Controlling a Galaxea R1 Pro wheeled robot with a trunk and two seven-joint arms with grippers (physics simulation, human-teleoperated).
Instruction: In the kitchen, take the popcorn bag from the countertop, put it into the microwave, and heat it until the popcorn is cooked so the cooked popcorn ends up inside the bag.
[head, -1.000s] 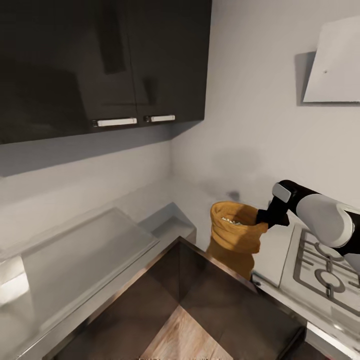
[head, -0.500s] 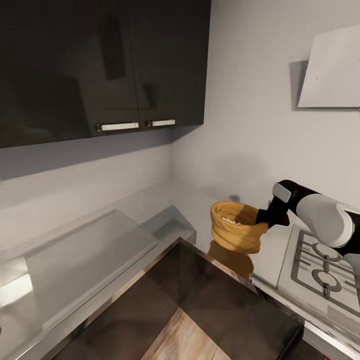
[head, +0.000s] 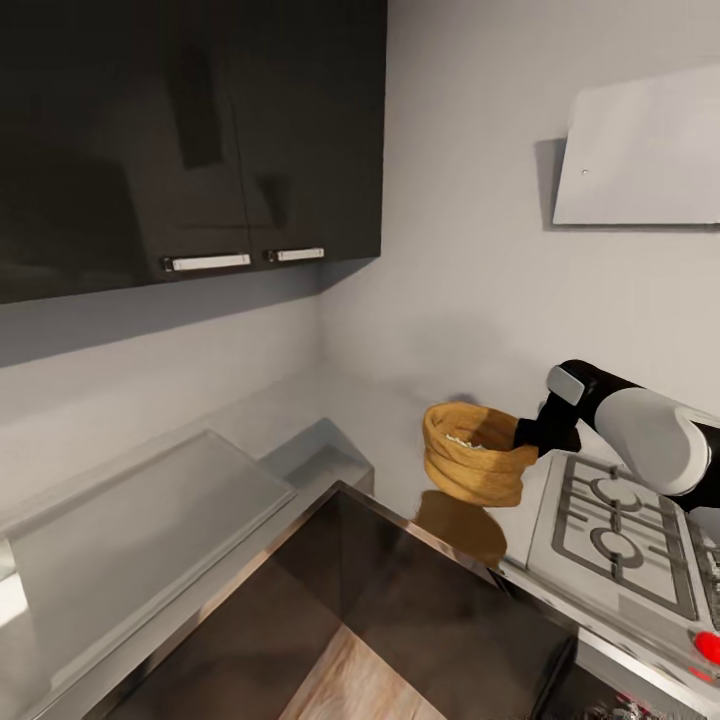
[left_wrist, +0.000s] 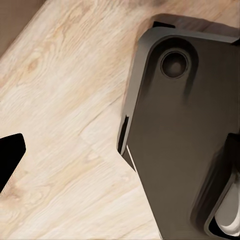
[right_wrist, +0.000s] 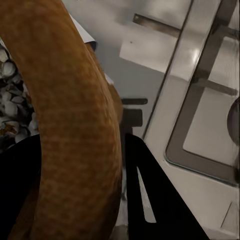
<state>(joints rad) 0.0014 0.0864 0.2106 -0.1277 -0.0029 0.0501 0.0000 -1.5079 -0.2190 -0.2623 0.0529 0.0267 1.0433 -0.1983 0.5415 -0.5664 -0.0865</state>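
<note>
Right pincer (head: 527, 433) clamped on right rim of popcorn bag (head: 470, 467), held above table (head: 400, 420), just left of hob (head: 620, 530).

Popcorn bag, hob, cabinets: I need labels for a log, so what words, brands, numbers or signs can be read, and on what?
None: no readable text in these pictures.
The popcorn bag, held by the right gripper, is plain.
The hob and the cabinets are unmarked.
</note>
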